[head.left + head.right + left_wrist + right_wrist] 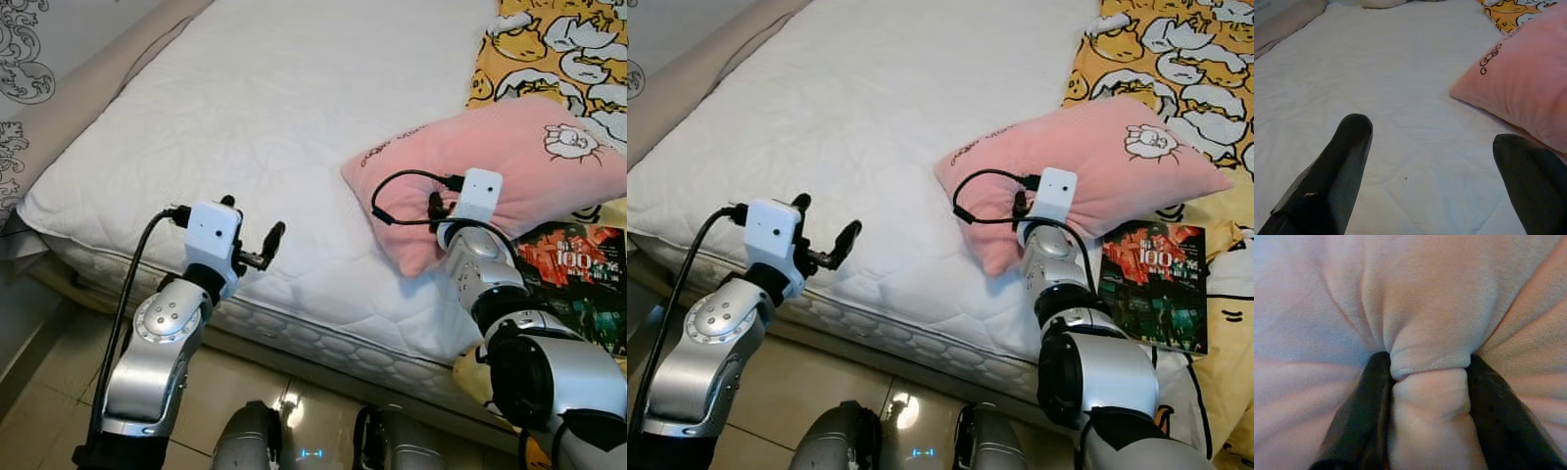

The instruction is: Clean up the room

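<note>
Left eye: pink pillow [490,162] lying on white mattress [265,127], near edge of pillow close to mattress's front side, far end reaching yellow blanket [558,49]. Right gripper [438,208] pressing into pillow's near edge. Book [578,279] lying just beside pillow, under its right corner side. Left gripper [257,245] hovering over mattress front edge, well apart from pillow, fingers spread, holding nothing.

Right eye: same layout. Pillow [1087,166] resting partly on mattress, partly beside book [1156,284]; right wrist cable looping against pillow front.

Left wrist: both fingers [1337,176] standing wide apart over bare mattress, pillow corner [1518,93] off to one side, untouched.

Right wrist: fingers [1359,416] pinching a thick fold of pillow plush [1430,382] between them, jaws still well apart around that fold.

Risks, as judged: gripping a thick bunch of soft pillow, but slipping out possible if lifting fast or swinging. Dragging pillow low could be catching book and pushing it off mattress edge. Cable loop possibly snagging on pillow during lift.
</note>
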